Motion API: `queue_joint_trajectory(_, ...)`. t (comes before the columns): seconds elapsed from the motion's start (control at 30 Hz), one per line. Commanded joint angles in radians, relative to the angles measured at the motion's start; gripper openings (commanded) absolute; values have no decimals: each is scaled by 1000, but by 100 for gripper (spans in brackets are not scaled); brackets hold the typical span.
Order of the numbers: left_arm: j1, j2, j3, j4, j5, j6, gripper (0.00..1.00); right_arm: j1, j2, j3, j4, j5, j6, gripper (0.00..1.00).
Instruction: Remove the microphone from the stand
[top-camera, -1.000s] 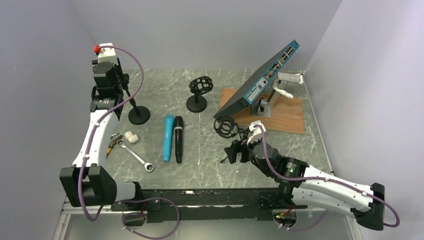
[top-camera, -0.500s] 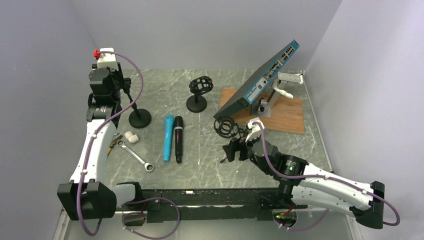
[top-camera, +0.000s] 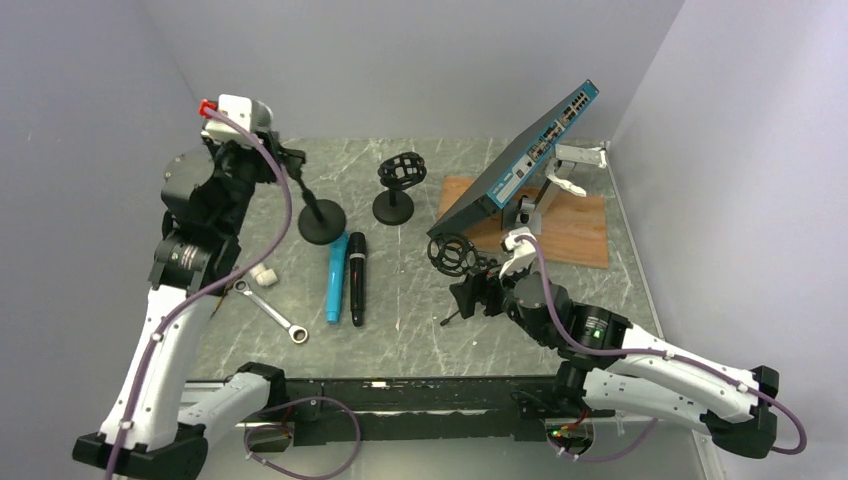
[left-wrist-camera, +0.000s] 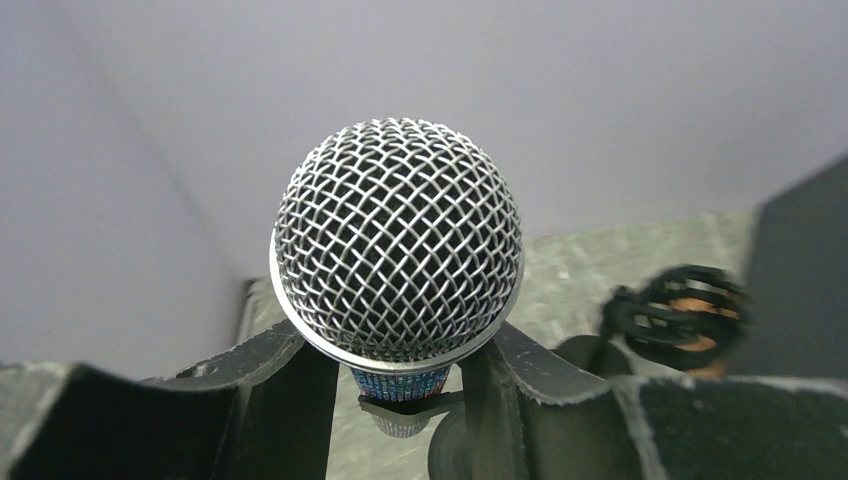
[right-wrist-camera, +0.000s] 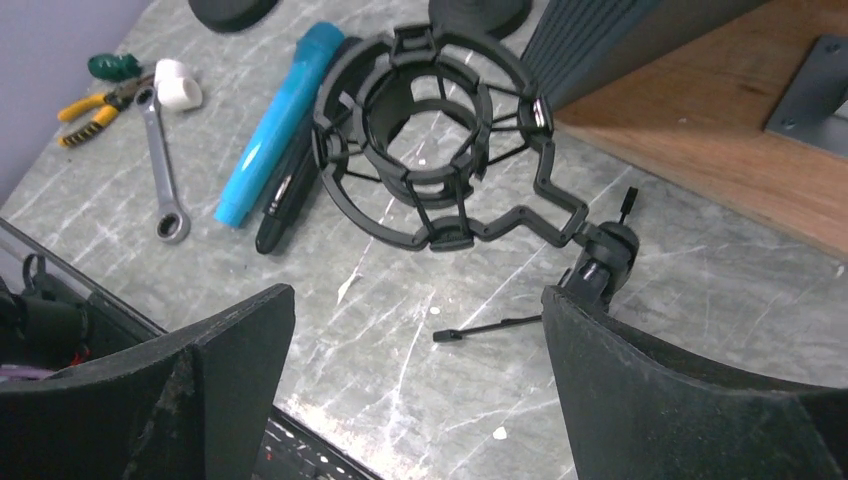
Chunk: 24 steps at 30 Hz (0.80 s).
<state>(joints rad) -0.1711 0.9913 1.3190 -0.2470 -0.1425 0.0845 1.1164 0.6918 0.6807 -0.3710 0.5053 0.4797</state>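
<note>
the left jaws are gripping the microphone (left-wrist-camera: 397, 240), their fingers (left-wrist-camera: 285, 385) pressing on each side of its neck just under the mesh head, which is pointing straight at the wrist camera. a black clip of the stand (top-camera: 321, 223) is showing right below the head, so the microphone is sitting in the stand. from above, the stand's thin rod is leaning up and left from its round base to the jaws. whether the base is resting on the table (top-camera: 410, 300) or hanging just off it, i cannot tell.

the right jaws are gaping wide and holding nothing. their fingers (right-wrist-camera: 190, 390) are framing a black shock mount (right-wrist-camera: 430, 150), which is standing just ahead of them on its own small post with a thin lever sticking out beside it.

a blue microphone (top-camera: 337, 275) and a black microphone (top-camera: 356, 278) are lying side by side just in front of the stand's base. a wrench (top-camera: 272, 312), a white fitting (top-camera: 262, 273) and pliers (right-wrist-camera: 95, 100) are lying further left. a second shock mount stand (top-camera: 398, 186) is standing just right of the base. at the far right a network switch (top-camera: 520, 155) is leaning on a bracket over a wooden board (top-camera: 575, 235).
</note>
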Motion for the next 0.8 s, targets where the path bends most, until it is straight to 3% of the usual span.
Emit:
queue_joint_trajectory(0.0, -165, -72, 51, 62, 15, 18, 0, 6, -18, 106, -42, 46, -35, 96)
queue_joint_trajectory(0.17, -382, -72, 34, 54, -17, 48, 0, 6, -10, 182, -50, 49, -90, 97)
queue_joint_trajectory(0.43, -741, -12, -60, 119, -342, 131, 0, 6, 81, 312, -65, 5, -176, 97)
queue_joint_trajectory(0.77, -846, 25, -128, 172, -411, -13, 0, 38, 231, 329, 18, -60, -208, 100)
